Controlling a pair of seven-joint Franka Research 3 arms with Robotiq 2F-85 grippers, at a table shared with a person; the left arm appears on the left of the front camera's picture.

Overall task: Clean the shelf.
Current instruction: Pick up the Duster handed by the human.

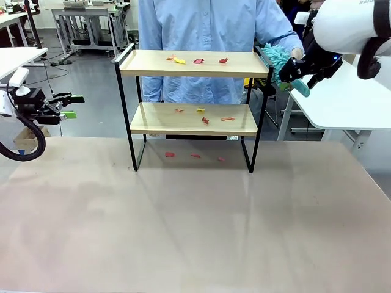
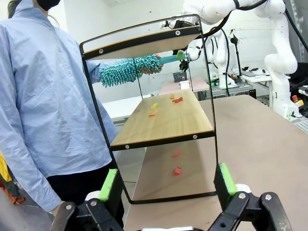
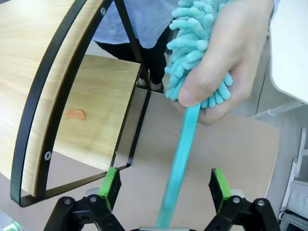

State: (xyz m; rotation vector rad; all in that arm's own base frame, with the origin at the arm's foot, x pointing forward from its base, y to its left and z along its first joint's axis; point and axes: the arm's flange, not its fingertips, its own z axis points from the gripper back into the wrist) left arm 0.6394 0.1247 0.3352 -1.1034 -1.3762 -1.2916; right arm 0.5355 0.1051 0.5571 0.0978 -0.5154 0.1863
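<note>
Item one, the shelf point(image 1: 153, 63): a small two-tier rack of two light wood boards in a thin black metal frame; you find it upright at the far middle of the beige table point(image 1: 195, 238), directly in front of a person in a light blue shirt point(image 1: 208, 24). Item two, small red and yellow scraps: some on the top board point(image 1: 198, 61), some on the lower board point(image 1: 205, 120), some on the table under the rack point(image 1: 195, 155). Item three, a teal fluffy duster with a slim teal handle point(image 1: 275, 61): it sits off the right end of the top board; the person's hand point(image 3: 226, 72) is closed around its fluffy head. Item four, your right gripper point(image 1: 293, 70): raised beside the rack's upper right corner; in the right wrist view its green pads point(image 3: 109, 185) stand wide apart with the duster's handle running down between them, and neither pad is pressed on it. Item five, your left gripper point(image 1: 72, 105): off the table's left edge, well apart from the rack, pointing towards it; its fingers are spread apart and nothing sits between them.
</note>
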